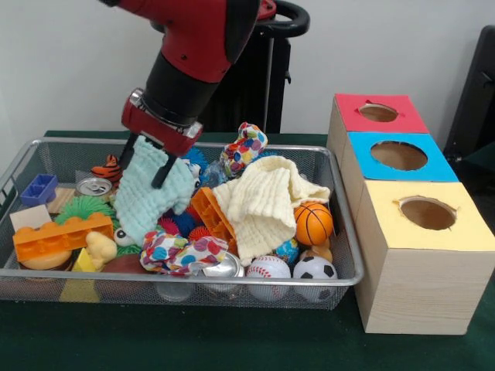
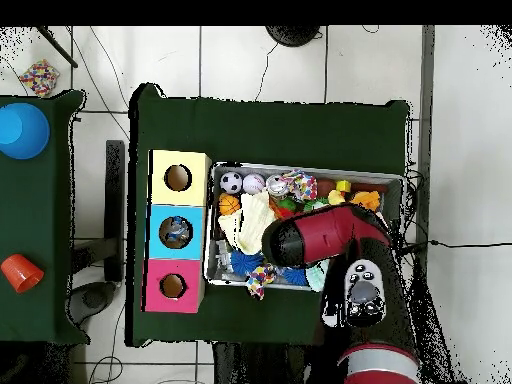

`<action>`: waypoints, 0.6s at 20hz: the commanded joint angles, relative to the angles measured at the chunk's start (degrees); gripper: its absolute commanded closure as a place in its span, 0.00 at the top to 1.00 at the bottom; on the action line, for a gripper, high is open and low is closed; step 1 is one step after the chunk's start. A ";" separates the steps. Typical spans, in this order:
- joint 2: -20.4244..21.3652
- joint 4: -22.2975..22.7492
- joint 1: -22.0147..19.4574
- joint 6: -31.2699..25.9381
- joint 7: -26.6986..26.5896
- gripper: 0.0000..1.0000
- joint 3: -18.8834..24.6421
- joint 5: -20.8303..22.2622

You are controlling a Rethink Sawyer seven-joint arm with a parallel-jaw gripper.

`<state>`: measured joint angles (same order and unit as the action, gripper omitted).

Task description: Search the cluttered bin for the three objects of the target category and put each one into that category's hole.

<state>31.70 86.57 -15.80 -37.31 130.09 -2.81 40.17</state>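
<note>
Wire bin (image 1: 15,174) fills left and middle of front picture, packed with toys. Orange block (image 1: 62,236) at far left. Just right of it, open gripper (image 1: 148,164) straddles top of mint green cloth (image 1: 153,193); cloth lies on other toys. Cream cloth (image 1: 267,202) lies in bin middle, basketball (image 1: 313,223) touching its right side. Far right: box (image 1: 421,282) with red, blue, yellow tops, one hole each.

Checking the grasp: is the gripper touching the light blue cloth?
Touching. The front view shows the gripper with its dark fingers pressed against the light blue cloth, which lies on the toys between them.
</note>
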 commanded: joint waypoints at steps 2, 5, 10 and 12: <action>-4.02 -1.20 -4.84 -1.15 -9.88 1.00 8.65 -2.73; -3.69 -0.66 -7.10 -1.95 -12.06 1.00 10.38 -3.16; -3.52 0.86 -10.85 -1.80 -13.23 1.00 13.30 -3.56; -3.56 1.16 -11.40 -1.56 -13.25 1.00 13.61 -3.89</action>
<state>29.31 86.66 -24.92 -37.40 129.66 2.64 37.30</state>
